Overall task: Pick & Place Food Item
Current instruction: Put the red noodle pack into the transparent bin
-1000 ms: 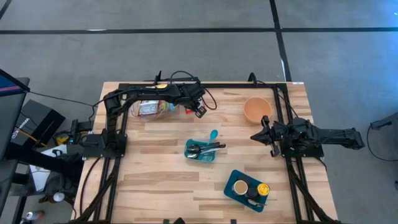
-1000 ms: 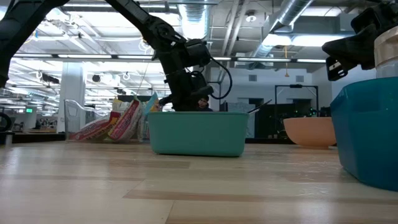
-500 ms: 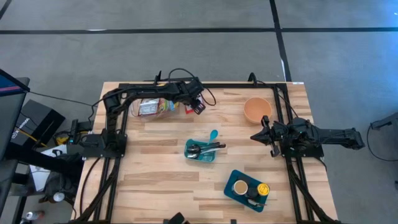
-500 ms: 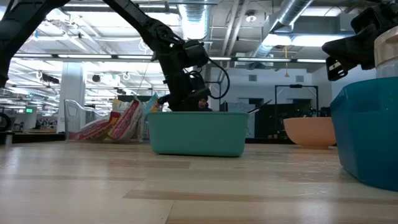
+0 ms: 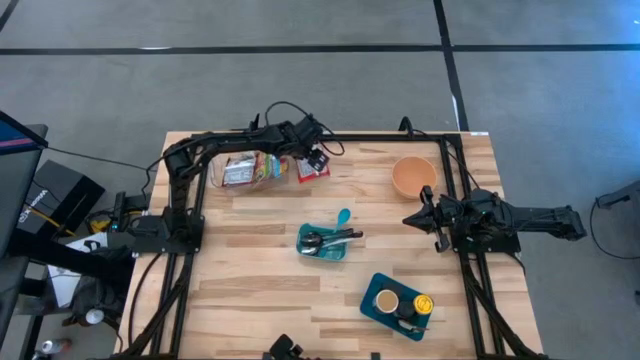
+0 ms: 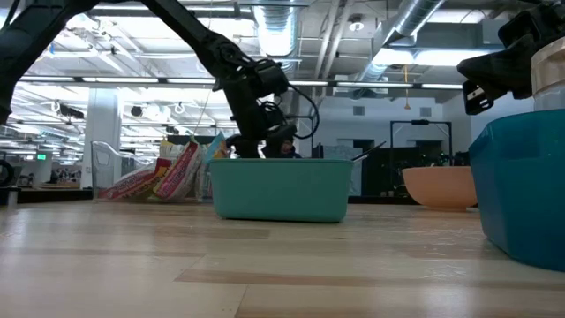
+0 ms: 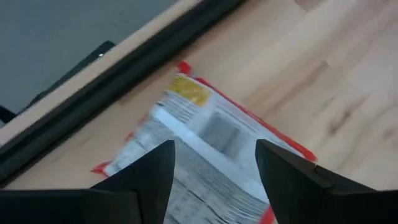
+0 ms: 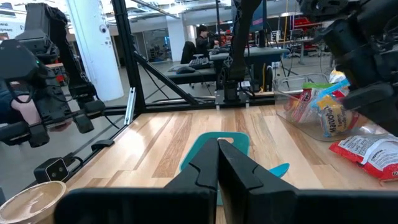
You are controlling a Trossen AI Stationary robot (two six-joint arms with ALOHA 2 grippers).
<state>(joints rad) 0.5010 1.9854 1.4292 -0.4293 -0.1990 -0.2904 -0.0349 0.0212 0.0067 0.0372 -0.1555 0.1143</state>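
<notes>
Left claw [image 7: 214, 180] hangs open over snack packet [image 7: 211, 146].

A light wooden table [image 5: 260, 260] stands on grey floor [image 5: 300, 80] crossed by dark lines, while exposed ducts [image 6: 415, 22] (and strip lights) run overhead.

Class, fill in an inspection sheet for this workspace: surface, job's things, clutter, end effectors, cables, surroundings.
Surface: wooden table, bare in front.
Job's things: red snack packet flat on table; clear bin of snacks beside it.
Clutter: orange bowl, teal tray, teal dish with cups.
End effectors: left end effector open over packet; right end effector shut, waiting.
Cables: looped on left arm.
Surroundings: grey floor; person seated behind.
</notes>
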